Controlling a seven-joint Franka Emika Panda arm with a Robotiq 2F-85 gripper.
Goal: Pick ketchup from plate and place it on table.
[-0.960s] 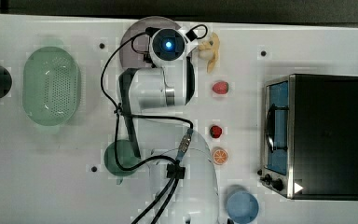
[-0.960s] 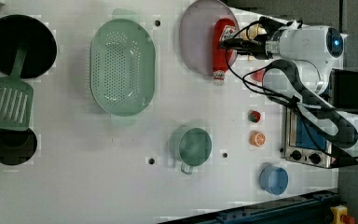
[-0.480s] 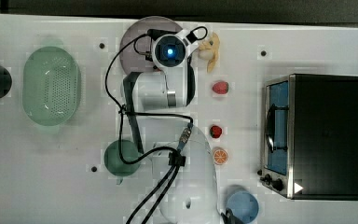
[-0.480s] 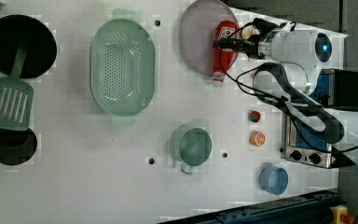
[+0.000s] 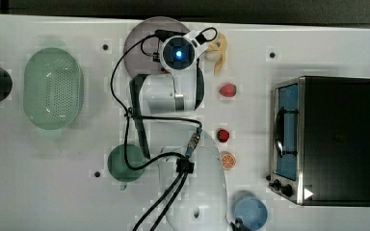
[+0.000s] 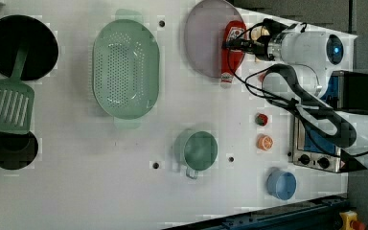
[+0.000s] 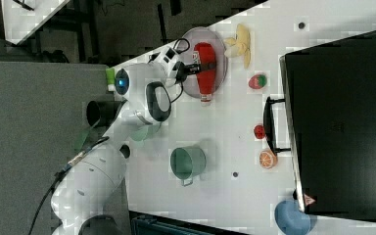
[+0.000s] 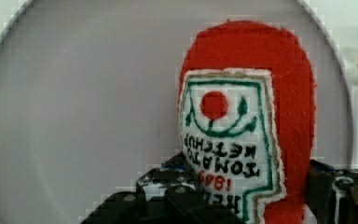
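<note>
White and dotted with a few small screw holes, the table [image 6: 76, 191] carries a spread of kitchen toys. At the left view's top, a pale mauve-grey plate [image 6: 202, 43] lies flat, and the ketchup [image 6: 232, 50] rests along the plate's edge on the left view's right, its red body on the disc and its white cap end reaching just past the rim onto the table. The robot arm [image 6: 311, 96] bends in from the left view's right, and its gripper [image 6: 237, 45] sits low over the middle of the bottle.

In the wrist view the two dark fingers [image 8: 326, 186] stand one on each side of the red bottle, right at its sides, with the embroidered white label between them. The jaws sit partly drawn in around the bottle; whether they press it firmly I cannot tell. The bottle lies flat on the plate, not lifted.

A pale green colander [image 6: 125, 72] sits beside the plate on the left view's left, well apart from it. A dark green cup [image 6: 197, 149] stands nearer the table's middle. Past the arm lie a strawberry [image 5: 227, 90], a smaller strawberry [image 5: 223, 135] and an orange slice [image 5: 228, 160], with a toaster oven [image 5: 325, 139] along the top view's right. A yellow banana [image 5: 218, 54] lies just beside the plate on the top view's right, and a blue bowl [image 5: 250, 211] sits near the oven's corner.
</note>
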